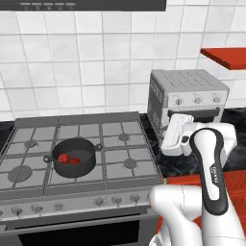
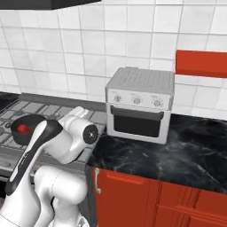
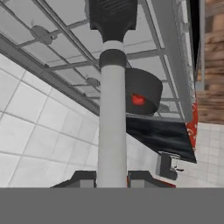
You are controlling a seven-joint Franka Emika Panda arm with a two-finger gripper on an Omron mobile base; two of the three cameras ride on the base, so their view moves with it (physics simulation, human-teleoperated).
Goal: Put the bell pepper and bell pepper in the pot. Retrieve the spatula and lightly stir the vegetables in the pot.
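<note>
In the middle of the stove, both bell peppers (image 1: 68, 159) sit in the pot (image 1: 74, 156); gripper (image 3: 112, 177) clenched on the spatula (image 3: 112, 109) — carry it left, lower gently, stir slowly.

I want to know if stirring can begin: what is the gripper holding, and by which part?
The gripper is shut on the spatula, gripping the low end of its pale handle; its dark blade points away.
</note>
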